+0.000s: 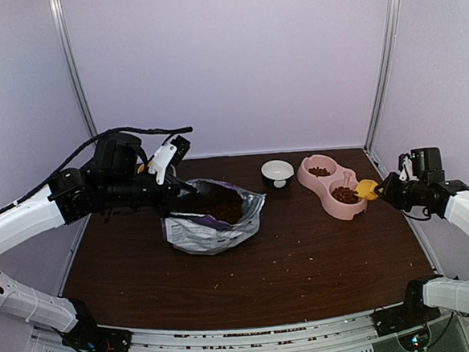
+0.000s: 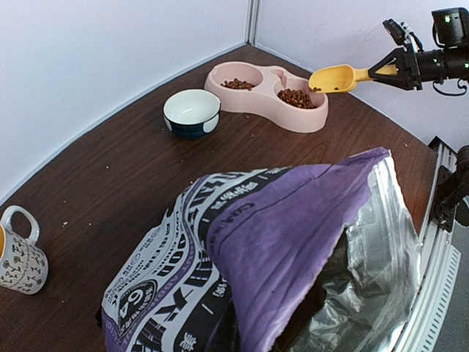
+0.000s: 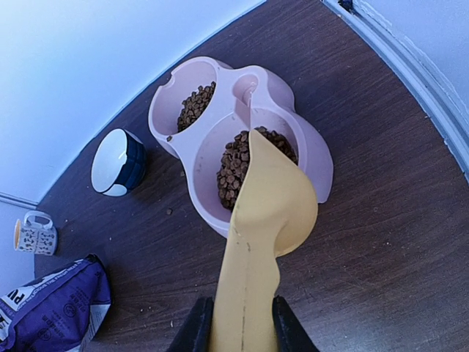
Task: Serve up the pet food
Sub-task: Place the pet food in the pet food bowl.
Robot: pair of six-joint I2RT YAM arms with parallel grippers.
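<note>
The purple pet food bag lies open at mid-table, with brown pet food showing in its mouth. My left gripper is at the bag's left rim, shut on the edge. In the left wrist view the bag hides the fingers. My right gripper is shut on the handle of the yellow scoop. The scoop is tipped over the nearer well of the pink double bowl. Pet food is piled in that well, and less of it lies in the far well.
A white and dark small bowl stands left of the pink bowl. A patterned mug sits at the back left by the wall. Stray crumbs dot the brown table. Walls close in on three sides.
</note>
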